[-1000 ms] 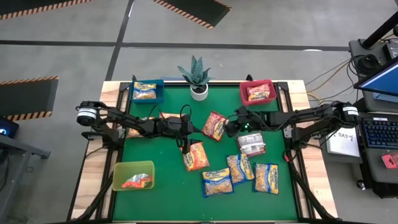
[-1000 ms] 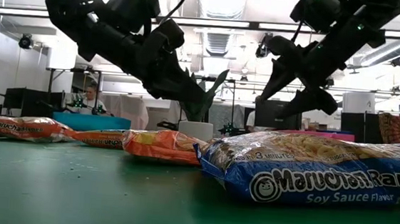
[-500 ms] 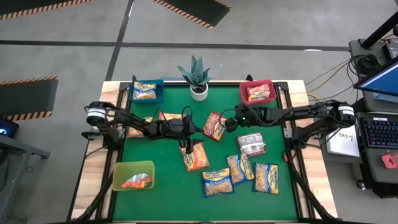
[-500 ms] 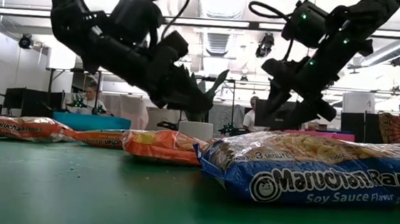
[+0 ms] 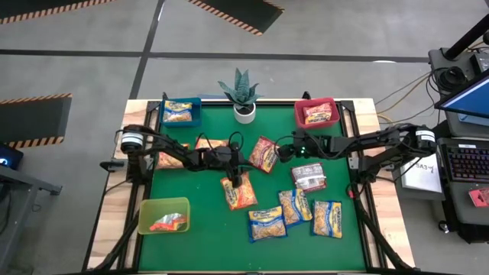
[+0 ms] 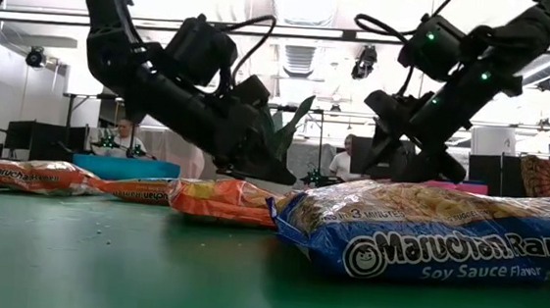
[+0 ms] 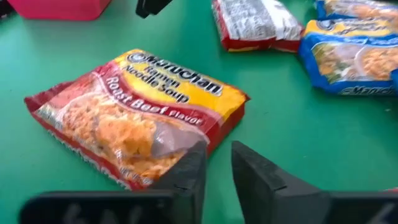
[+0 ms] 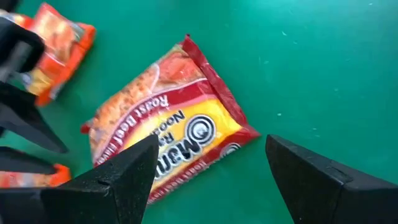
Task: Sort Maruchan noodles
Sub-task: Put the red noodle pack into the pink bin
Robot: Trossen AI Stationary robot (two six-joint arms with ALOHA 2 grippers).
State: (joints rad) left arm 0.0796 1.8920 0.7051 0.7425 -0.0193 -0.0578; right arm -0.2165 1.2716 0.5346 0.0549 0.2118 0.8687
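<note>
Landmark: the potted plant (image 5: 243,90) at the table's (image 5: 191,244) far edge; every place below is taken from it.
Left gripper (image 5: 235,179): you have it low at the near-left edge of the red roast-beef packet. It is not holding that packet.
Right gripper (image 5: 281,152): it hangs spread wide above the red roast-beef packet (image 8: 168,118), just out from the plant and a little to its right, holding nothing. The wide spread likely lets it straddle the flat packet.
Loose packets: the silver one (image 5: 309,177) and three blue-edged yellow ones (image 5: 294,206) lie farther from the plant, to its right, flat on the table.
Bins: the blue bin (image 5: 182,112) sits left of the plant and the red bin (image 5: 317,113) right of it, each with a packet inside. The yellow-green bin (image 5: 163,215) is well away, near-left, also holding one.
Step in hand: probably both arms working at the same red roast-beef packet.
Progress: early, judging by how many packets are unsorted.
</note>
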